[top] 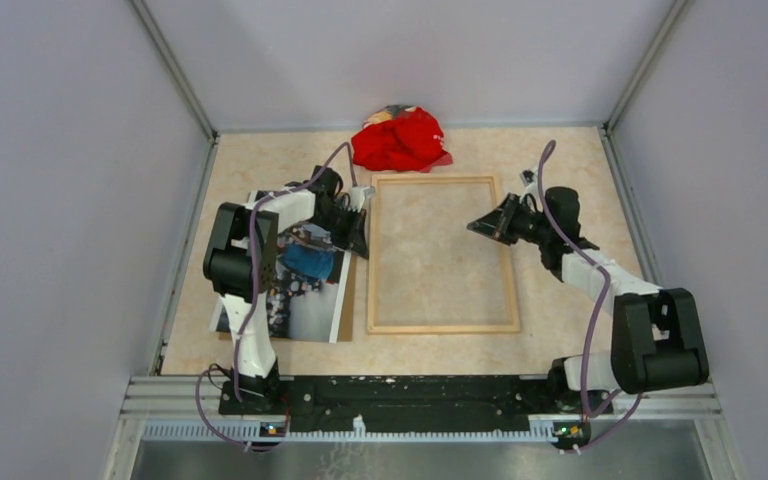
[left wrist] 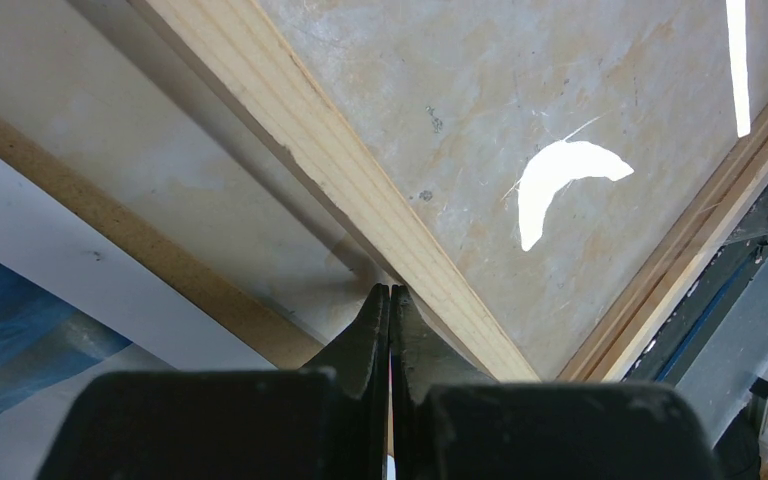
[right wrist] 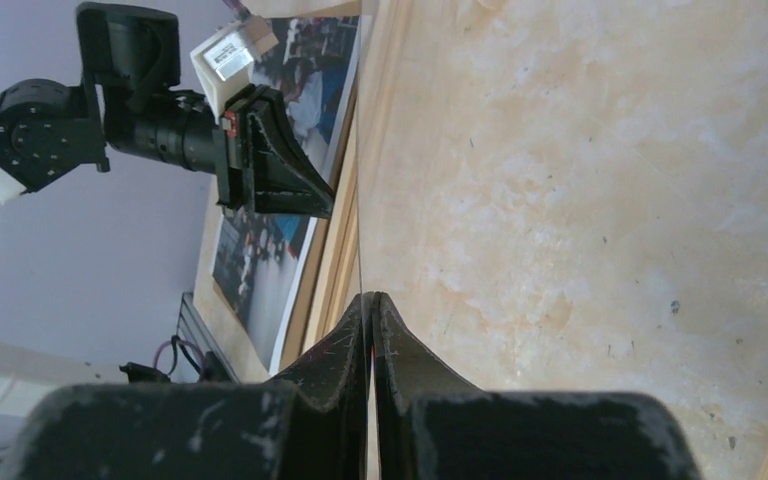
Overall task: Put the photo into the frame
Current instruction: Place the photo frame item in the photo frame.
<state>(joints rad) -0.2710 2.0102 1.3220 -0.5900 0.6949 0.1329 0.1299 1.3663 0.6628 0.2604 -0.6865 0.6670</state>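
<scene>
Left claw (top: pixel 362 238): clenched, nothing between the jaws; tips at the outer edge of the frame's (top: pixel 443 327) left rail, about midway along it; contact cannot be confirmed.
Right claw (top: pixel 482 226): clenched, holding the edge of a thin clear sheet; over the frame's opening, nearer the right rail, pointing at the left rail.
Frame: flat on the bench (top: pixel 560 160), a clear sheet over its opening.
Photo (top: pixel 310 300): outside the frame, just left of it, face up on a brown board (left wrist: pixel 140 248).
Red cloth (top: pixel 398 140): just beyond the frame's far rail.
</scene>
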